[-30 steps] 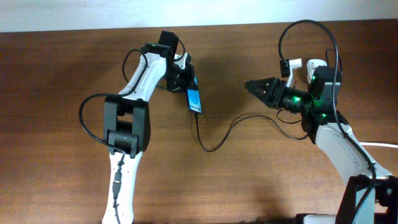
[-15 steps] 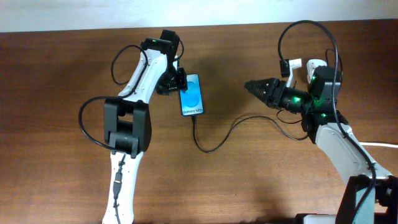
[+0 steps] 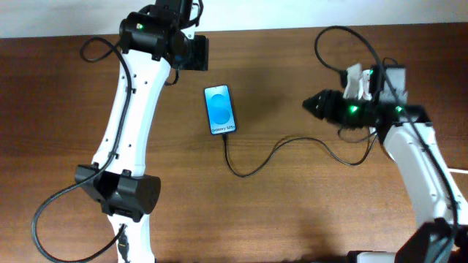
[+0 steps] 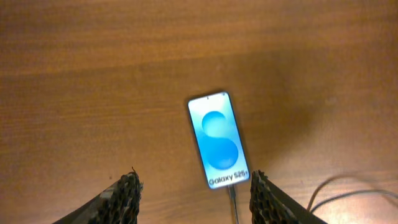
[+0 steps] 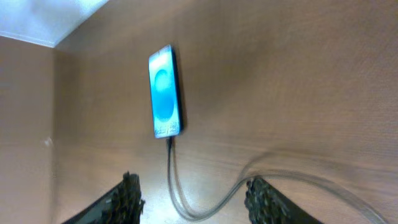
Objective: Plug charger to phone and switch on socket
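Here, the phone (image 3: pixel 221 109) lay flat and face up on the wooden table (image 3: pixel 307 219), its blue screen lit, near the table's middle. The charger (image 5: pixel 169 163) met the phone's lower end, its thin black cable looping away toward the right arm. The left gripper (image 4: pixel 194 193) hovered above the phone, fingers spread, holding nothing. The right gripper (image 5: pixel 193 190) was likewise spread and empty, well apart from the phone.

White arm links (image 3: pixel 128 109) join black joints (image 3: pixel 121 193), with looping black cables (image 3: pixel 333 29), green lights (image 3: pixel 352 109).
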Robot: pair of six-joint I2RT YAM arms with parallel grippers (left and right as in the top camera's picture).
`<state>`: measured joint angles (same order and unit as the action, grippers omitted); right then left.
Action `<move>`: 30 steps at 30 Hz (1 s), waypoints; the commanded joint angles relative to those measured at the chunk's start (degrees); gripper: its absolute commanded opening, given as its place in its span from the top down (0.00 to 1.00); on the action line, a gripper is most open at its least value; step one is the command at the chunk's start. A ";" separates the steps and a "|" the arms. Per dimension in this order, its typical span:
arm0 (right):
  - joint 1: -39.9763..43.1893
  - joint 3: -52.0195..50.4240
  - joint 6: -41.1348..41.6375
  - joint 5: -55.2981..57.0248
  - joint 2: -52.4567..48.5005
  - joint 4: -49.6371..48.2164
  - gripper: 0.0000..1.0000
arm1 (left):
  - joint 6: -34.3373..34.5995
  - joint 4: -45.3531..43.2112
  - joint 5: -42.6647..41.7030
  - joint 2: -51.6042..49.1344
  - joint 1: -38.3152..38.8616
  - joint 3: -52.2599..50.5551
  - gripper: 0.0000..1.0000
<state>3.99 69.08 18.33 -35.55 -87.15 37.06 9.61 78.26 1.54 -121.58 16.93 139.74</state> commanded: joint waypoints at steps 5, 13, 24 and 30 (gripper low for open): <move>15.72 22.73 -9.09 6.03 7.50 15.06 0.32 | -3.52 3.32 2.43 1.79 1.64 0.35 0.45; 45.64 22.71 -8.90 5.81 -0.72 11.96 0.22 | -3.48 3.48 2.78 1.81 2.10 0.35 0.01; 32.59 22.64 -8.85 17.88 -25.05 0.13 0.21 | -3.48 3.50 2.75 1.81 2.10 0.35 0.00; 27.54 22.58 -2.82 24.63 -31.28 -0.68 0.21 | -3.48 6.14 2.14 1.81 2.10 0.35 0.01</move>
<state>31.81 91.11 13.56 -12.91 -115.68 36.32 6.61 83.61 3.49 -121.49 19.00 139.72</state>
